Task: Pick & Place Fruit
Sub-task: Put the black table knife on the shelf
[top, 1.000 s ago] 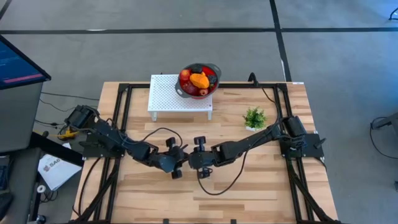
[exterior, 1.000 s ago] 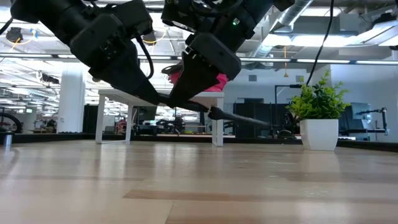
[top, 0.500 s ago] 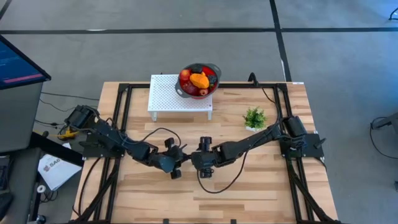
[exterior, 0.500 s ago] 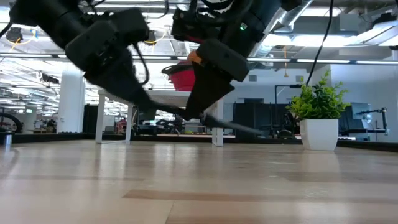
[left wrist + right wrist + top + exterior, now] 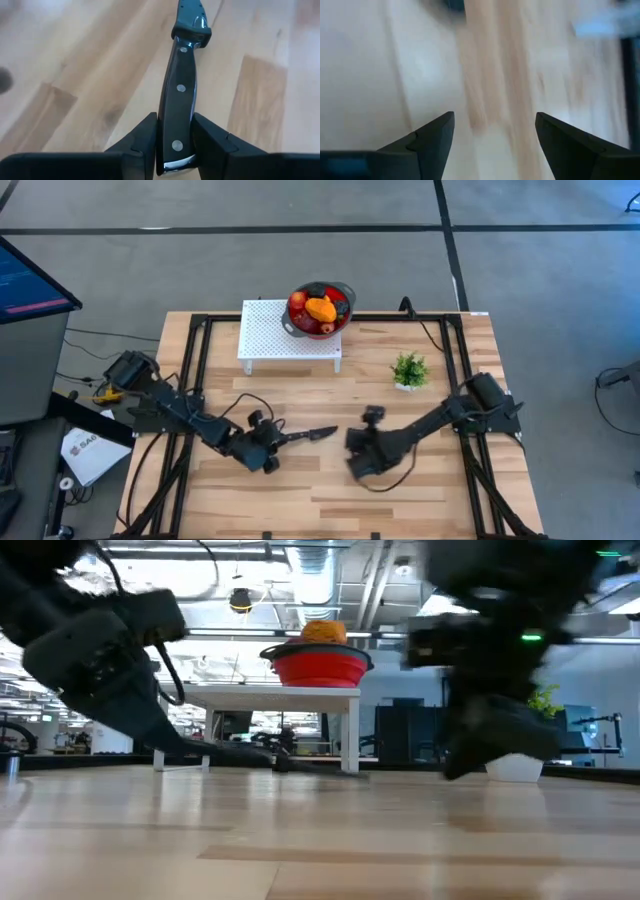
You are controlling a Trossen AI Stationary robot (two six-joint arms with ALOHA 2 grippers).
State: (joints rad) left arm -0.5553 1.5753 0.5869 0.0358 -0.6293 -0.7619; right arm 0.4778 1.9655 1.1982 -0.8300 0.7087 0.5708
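Note:
The fruit (image 5: 320, 309) lies piled in a red bowl (image 5: 317, 668) on a white perforated stand (image 5: 280, 338) at the table's far middle. My left gripper (image 5: 276, 441) is left of centre, low over the table, shut on a black-handled knife (image 5: 312, 433). The knife's blade points toward the table's right. The same knife (image 5: 300, 764) shows just above the tabletop in the low view. My right gripper (image 5: 357, 464) is right of centre and apart from the knife. The right wrist view shows my right gripper (image 5: 495, 135) open, with only bare wood between its fingers. My left gripper pinches the knife's handle at its butt end (image 5: 175, 146) between its two fingers (image 5: 145, 142), which sit on the handle's narrow edges. The riveted flat side faces the wrist camera. The fingers slant down from the table's left, and the knife runs on in line with them. Whether the blade touches the table cannot be told.
A small green plant in a white pot (image 5: 408, 369) stands at the right, behind my right arm. The black frame rails (image 5: 195, 370) run along the table's left and right sides. Bare wood (image 5: 330, 500) lies toward the near edge.
My right gripper has drawn away from the knife toward the table's right and has sunk. My left gripper has gone down and a little toward the left with the knife. The knife now lies lower, close over the tabletop, and stands clear between the two grippers.

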